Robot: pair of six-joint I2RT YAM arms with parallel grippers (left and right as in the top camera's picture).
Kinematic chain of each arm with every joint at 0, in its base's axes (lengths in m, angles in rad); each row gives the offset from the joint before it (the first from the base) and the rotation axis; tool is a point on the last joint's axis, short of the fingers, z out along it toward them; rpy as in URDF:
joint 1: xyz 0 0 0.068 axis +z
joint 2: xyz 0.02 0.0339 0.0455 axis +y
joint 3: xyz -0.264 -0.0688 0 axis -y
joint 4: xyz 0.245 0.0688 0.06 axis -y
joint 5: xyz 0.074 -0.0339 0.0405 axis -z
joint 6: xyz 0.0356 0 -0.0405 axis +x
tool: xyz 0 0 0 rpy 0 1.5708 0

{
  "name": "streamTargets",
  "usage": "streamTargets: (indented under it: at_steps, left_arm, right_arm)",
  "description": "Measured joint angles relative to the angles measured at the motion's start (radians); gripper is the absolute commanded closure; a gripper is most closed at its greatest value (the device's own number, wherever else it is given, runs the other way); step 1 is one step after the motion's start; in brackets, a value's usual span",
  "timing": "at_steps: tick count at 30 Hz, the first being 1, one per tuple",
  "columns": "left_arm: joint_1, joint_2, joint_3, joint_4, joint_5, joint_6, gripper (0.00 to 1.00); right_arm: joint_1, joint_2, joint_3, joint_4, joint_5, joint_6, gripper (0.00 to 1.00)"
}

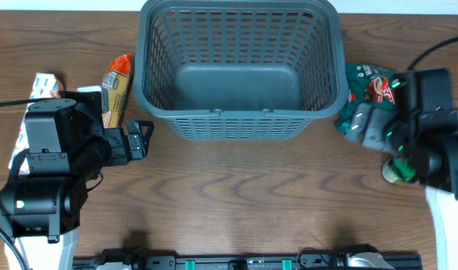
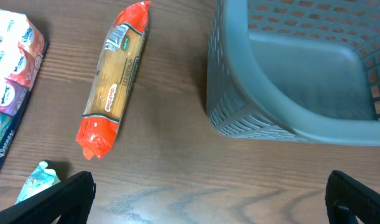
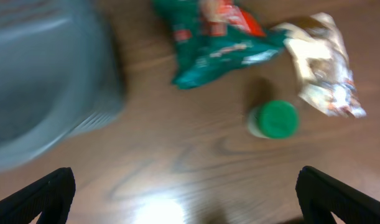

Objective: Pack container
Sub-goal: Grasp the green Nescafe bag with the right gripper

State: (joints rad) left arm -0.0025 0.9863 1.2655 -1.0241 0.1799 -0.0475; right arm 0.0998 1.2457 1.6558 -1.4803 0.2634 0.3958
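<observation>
Though right wrist view blurs, left and right jaws apart, container rim cropped.

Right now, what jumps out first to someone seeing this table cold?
The large dark grey plastic lattice basket dominates the top centre of the overhead view, and it is empty. Left of it lies a long clear plastic packet with orange ends. To its right are a crinkly green snack bag and a small green-capped bottle, all on the table outside the basket.
</observation>
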Motion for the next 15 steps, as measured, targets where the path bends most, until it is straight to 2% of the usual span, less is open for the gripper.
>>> streamTargets:
  at_steps: [7,15]
  left_arm:
    - [0.000,0.000,0.000,0.000,0.000,0.000,0.01]
    - [0.000,0.000,0.000,0.000,0.000,0.000,0.01]
  right_arm:
    - [-0.280,0.203,0.093,0.005,-0.084,-0.089,0.01]
    - [-0.344,0.485,0.312,0.026,-0.106,-0.244,0.01]
